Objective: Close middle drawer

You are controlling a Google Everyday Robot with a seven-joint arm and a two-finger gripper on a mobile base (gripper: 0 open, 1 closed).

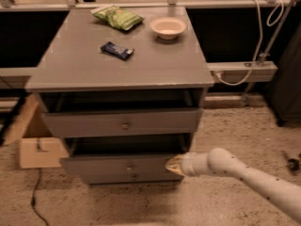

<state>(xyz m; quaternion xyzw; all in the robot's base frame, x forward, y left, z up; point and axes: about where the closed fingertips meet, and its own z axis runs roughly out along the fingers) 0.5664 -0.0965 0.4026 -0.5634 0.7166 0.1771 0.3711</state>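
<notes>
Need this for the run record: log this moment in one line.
gripper: at middle drawer front's right end | middle drawer: partly open | top drawer: ajar | status: not done
</notes>
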